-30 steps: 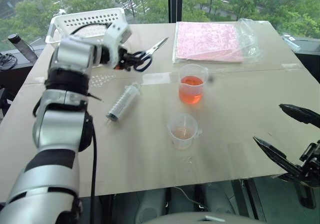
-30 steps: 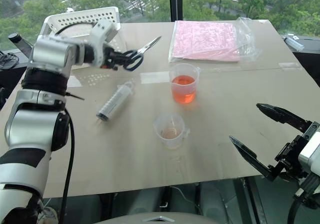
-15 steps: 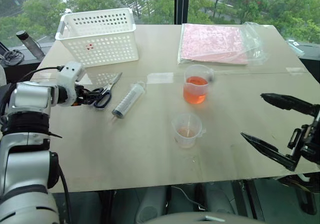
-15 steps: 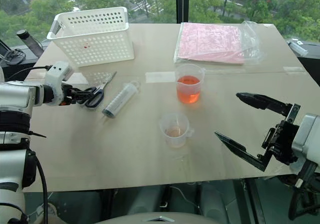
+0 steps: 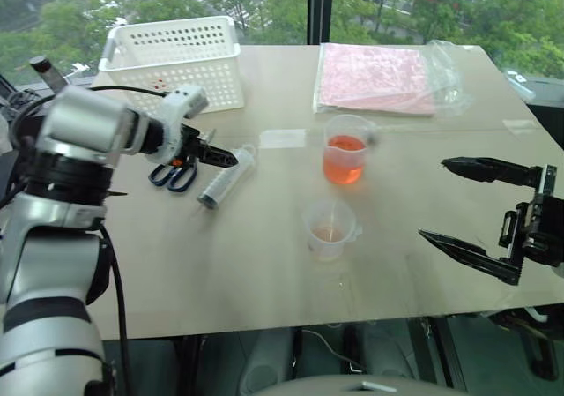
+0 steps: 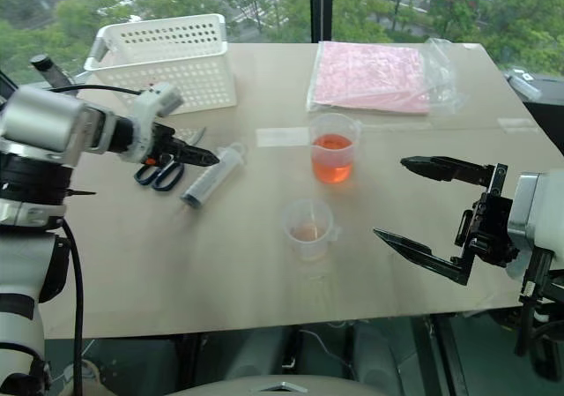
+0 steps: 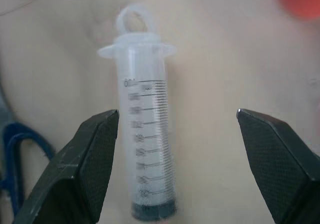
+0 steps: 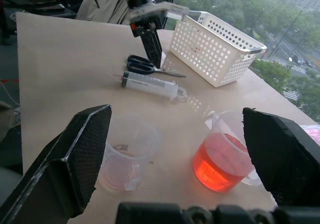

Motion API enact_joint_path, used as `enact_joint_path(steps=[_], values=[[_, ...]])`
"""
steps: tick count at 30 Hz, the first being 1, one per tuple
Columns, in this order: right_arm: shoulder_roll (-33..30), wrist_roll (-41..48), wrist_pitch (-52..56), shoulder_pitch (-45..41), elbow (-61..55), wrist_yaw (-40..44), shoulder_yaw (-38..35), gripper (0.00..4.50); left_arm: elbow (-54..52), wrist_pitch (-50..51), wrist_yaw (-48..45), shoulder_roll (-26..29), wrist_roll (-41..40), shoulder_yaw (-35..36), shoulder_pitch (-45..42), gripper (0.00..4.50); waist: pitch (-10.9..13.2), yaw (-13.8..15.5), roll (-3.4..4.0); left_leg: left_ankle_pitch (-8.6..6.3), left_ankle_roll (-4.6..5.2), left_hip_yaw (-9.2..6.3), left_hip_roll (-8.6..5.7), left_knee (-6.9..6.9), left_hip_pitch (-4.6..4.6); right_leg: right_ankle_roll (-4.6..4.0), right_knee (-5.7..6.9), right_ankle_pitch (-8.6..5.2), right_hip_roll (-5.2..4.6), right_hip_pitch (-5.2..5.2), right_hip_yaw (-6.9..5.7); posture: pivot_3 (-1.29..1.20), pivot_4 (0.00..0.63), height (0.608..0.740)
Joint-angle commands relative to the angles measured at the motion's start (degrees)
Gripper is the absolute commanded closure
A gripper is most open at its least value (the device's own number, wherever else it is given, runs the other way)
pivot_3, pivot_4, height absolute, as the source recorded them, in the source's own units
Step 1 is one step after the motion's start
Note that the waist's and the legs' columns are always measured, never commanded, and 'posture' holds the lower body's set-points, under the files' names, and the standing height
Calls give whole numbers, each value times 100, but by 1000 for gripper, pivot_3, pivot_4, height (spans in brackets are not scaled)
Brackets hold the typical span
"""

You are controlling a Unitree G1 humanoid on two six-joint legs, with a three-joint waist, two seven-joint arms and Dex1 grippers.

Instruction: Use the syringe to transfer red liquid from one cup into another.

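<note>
Since last frame your left gripper [image 7: 177,156] has let go of scissors [image 5: 174,175], now flat just left of syringe [image 5: 226,176]. Fingers spread, straddling syringe barrel, not clamped. Syringe lies on table [image 5: 264,272], left of red cup [image 5: 344,149]. Faint-tinted cup [image 5: 330,229] sits nearer than red cup. Your right gripper [image 5: 480,209] gapes wide, empty, right of both cups.

Left tool [image 7: 177,149] spread, angled down; right tool [image 6: 432,211] wide, level.
</note>
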Motion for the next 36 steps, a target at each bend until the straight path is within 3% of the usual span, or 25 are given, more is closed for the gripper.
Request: enact_joint_path(steps=[1,15,18,20,22,25,28,31,33,36], values=[[120,12,69,121,-128,77,-293,2,465,-20,322,-162,278,-137,-367,684,1,-57,-2,3,-5,1,2,-2,-3,0,1,0,3,-6,2,0,150,740],[462,-95,234,507,-567,-279,-571,2,2706,-693,809,-1557,712,-306,-1115,684,1,26,-3,1,-2,3,0,-1,-11,1,1,0,-4,-14,2,0,150,740],[534,-169,235,554,-631,-316,-513,2,3064,-1027,921,-1734,814,-197,-1168,1495,1,27,-3,0,0,3,0,-1,-11,1,0,0,-5,-13,2,0,150,740],[575,-201,234,589,-687,-338,-487,2,3110,-1101,927,-1763,832,-104,-1191,2434,1,27,-3,0,0,3,0,-1,-11,1,0,0,-6,-13,3,0,150,740],[619,-197,231,612,-726,-377,-467,2,3010,-1030,893,-1698,639,301,-1274,3044,1,30,-3,0,0,3,0,-1,-11,1,1,0,-7,-13,3,0,150,740],[683,-287,214,619,-701,-383,-389,2,2490,-992,751,-1496,193,1091,-1350,3054,3,28,-6,2,-4,1,0,-1,-14,1,-1,0,-11,-14,1,0,150,740],[796,-334,203,398,-597,-615,-131,2,1767,-622,608,-1406,-1110,3028,-1558,3054,13,23,-23,9,-17,0,3,-1,-27,0,0,0,-12,-31,1,0,150,740],[951,-46,220,-403,-382,-1298,179,2,701,-1023,818,-1793,-1820,3976,-1253,3054,8,2,-15,9,-19,4,3,-1,-32,0,-1,0,-16,-37,4,0,150,740],[997,80,331,-921,-235,-1732,374,2,155,-1172,921,-2021,-2034,4095,-1077,3054,-6,25,11,10,-20,9,-1,-1,-19,1,0,1,-24,-28,6,0,150,740],[766,84,818,-1599,-82,-2497,690,2,-4,-1824,1425,-2785,-2388,4550,-1113,3054,-10,58,16,13,-24,1,-3,-2,-5,0,5,1,-25,-14,-4,0,150,740]])
